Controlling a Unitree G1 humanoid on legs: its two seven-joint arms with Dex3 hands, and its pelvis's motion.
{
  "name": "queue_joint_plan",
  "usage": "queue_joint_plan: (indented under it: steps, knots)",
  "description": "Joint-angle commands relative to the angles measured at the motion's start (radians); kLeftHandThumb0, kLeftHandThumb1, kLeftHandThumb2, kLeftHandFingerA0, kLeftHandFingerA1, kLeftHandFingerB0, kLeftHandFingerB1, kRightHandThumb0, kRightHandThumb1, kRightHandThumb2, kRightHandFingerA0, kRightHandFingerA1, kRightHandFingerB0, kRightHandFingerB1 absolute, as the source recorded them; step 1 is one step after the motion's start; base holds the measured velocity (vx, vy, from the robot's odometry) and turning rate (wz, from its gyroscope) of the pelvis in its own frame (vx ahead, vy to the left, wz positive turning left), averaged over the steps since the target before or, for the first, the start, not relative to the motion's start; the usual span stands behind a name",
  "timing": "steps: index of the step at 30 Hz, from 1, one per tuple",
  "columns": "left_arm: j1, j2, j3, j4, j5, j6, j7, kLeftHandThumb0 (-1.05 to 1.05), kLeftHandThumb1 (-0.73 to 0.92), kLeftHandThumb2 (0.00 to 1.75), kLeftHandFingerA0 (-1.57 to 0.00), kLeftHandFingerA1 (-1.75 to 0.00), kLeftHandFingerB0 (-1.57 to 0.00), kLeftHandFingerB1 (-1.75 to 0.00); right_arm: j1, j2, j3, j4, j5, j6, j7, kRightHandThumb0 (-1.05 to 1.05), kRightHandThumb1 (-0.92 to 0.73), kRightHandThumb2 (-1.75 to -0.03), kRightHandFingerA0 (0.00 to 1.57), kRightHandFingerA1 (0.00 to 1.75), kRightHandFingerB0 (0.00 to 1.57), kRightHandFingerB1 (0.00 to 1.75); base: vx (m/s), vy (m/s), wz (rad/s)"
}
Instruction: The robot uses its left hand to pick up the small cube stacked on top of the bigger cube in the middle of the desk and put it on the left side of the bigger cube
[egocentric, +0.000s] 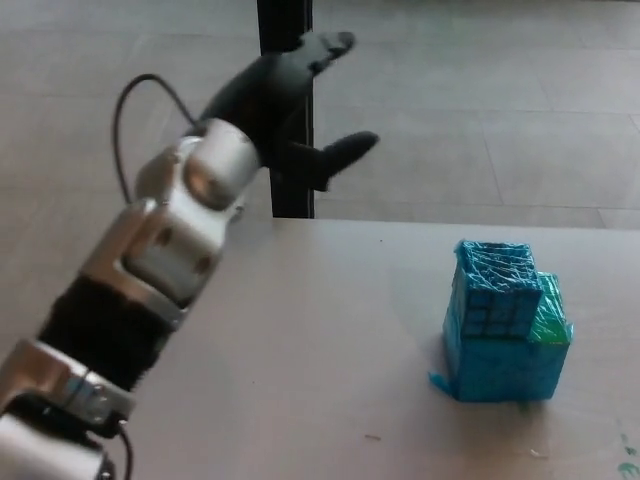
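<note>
Grey floor tiles (480, 130) are filling the upper half of the head view, and a black vertical post (285, 100) is standing behind the far edge of the pale tabletop (300, 340). Only this one view is showing the scene.

On the tabletop, toward its right edge and roughly midway between the far and near edges, the bigger cube (505, 365) is sitting wrapped in shiny blue film, with a green patch showing at its upper right corner. The small cube (497, 290) is resting on top of it, set toward the bigger cube's left and front side, its grid of blue squares facing the camera. A loose flap of film is sticking out at the bigger cube's lower left corner.

The robot's left arm is reaching in from the lower left corner of the picture, its silver and black segments running diagonally up across the tabletop's left part, with a black cable (140, 100) looping beside the wrist. The left hand (290, 105) is hanging above the far edge of the tabletop, in front of the post, with its fingers (345, 150) spread apart and holding nothing. It is well apart from both cubes, up and to their left. The right hand is not showing.
</note>
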Motion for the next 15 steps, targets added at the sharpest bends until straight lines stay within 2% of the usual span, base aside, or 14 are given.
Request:
queue_joint_plan:
  steps: [1,2,3,4,5,6,8,9,10,11,12,14,15]
  knots:
    - [-0.091,-0.128,-0.066,0.083,0.092,0.101,-0.026,-0.94,0.60,1.02,-0.13,-0.57,-0.05,-0.35,0.005,-0.026,-0.006,0.015,0.011,-0.014,0.025,-0.65,-0.42,-0.77,0.70,0.97,0.51,0.76,0.00,0.000,0.00]
    - [-0.099,-0.148,-0.065,0.099,0.089,0.098,-0.027,-0.41,0.30,0.98,-0.04,-0.53,0.00,-0.51,0.004,-0.024,-0.005,0.012,0.009,-0.013,0.023,-0.65,-0.43,-0.77,0.72,0.97,0.51,0.75,0.00,0.000,0.00]
    - [-0.110,-0.180,-0.065,0.121,0.083,0.095,-0.027,-0.41,0.30,0.98,-0.04,-0.53,0.00,-0.51,0.006,-0.024,-0.004,0.010,0.007,-0.014,0.020,-0.65,-0.43,-0.77,0.72,0.97,0.51,0.75,0.00,0.000,0.00]
    - [-0.118,-0.209,-0.070,0.144,0.090,0.084,-0.023,-0.91,0.59,0.95,-0.16,-0.55,-0.08,-0.42,0.002,-0.027,-0.003,0.009,0.006,-0.010,0.025,-0.65,-0.43,-0.76,0.71,0.96,0.51,0.74,0.00,0.000,0.00]
    - [-0.119,-0.224,-0.068,0.149,0.090,0.084,-0.022,-0.91,0.59,0.95,-0.16,-0.55,-0.08,-0.42,0.001,-0.027,-0.001,0.009,0.003,-0.007,0.024,-0.68,-0.43,-0.77,0.73,1.00,0.51,0.77,0.00,0.000,0.00]
    - [-0.122,-0.237,-0.068,0.154,0.092,0.090,-0.027,-0.40,0.31,0.97,-0.04,-0.52,0.00,-0.49,0.003,-0.026,-0.001,0.002,0.003,-0.005,0.023,-0.67,-0.44,-0.77,0.72,0.97,0.51,0.75,0.00,0.000,0.00]
    - [-0.121,-0.255,-0.067,0.156,0.097,0.102,-0.036,-0.40,0.31,0.97,-0.04,-0.52,0.00,-0.49,0.006,-0.025,0.000,-0.010,0.002,-0.001,0.021,-0.67,-0.44,-0.77,0.72,0.97,0.51,0.75,0.00,0.000,0.00]
    - [-0.125,-0.265,-0.077,0.164,0.106,0.098,-0.041,-0.90,0.57,0.94,-0.16,-0.53,-0.09,-0.40,0.007,-0.022,-0.006,-0.009,0.010,-0.003,0.023,-0.65,-0.43,-0.77,0.71,0.97,0.51,0.75,0.00,0.000,0.00]
    - [-0.134,-0.268,-0.091,0.179,0.114,0.096,-0.062,-0.40,0.27,0.96,-0.04,-0.52,0.00,-0.49,0.006,-0.026,0.001,-0.016,0.000,0.003,0.019,-0.65,-0.44,-0.77,0.71,0.97,0.51,0.74,0.00,0.000,0.00]
    - [-0.144,-0.273,-0.100,0.193,0.119,0.104,-0.086,-0.96,0.59,1.01,-0.09,-0.51,-0.02,-0.30,0.005,-0.025,-0.006,-0.016,0.006,0.007,0.017,-0.65,-0.44,-0.76,0.71,0.96,0.51,0.74,0.00,0.000,0.00]
    - [-0.164,-0.272,-0.142,0.217,0.140,0.124,-0.142,-0.99,0.57,1.05,0.00,-0.29,-0.10,-0.07,-0.007,-0.026,0.000,0.009,-0.001,-0.002,0.014,-0.66,-0.44,-0.75,0.71,0.94,0.52,0.72,0.00,0.000,0.00]
    - [-0.177,-0.278,-0.158,0.228,0.134,0.147,-0.188,-0.98,0.54,1.03,0.00,-0.27,-0.10,-0.03,-0.017,-0.027,-0.001,0.018,0.002,-0.002,0.020,-0.65,-0.41,-0.76,0.72,0.97,0.52,0.74,0.00,0.000,0.00]
    - [-0.181,-0.279,-0.172,0.235,0.136,0.149,-0.212,-0.97,0.50,1.03,0.00,-0.29,-0.03,-0.05,-0.014,-0.026,-0.004,0.012,0.005,-0.005,0.022,-0.63,-0.32,-0.92,0.73,0.92,0.51,0.74,0.00,0.000,0.00]
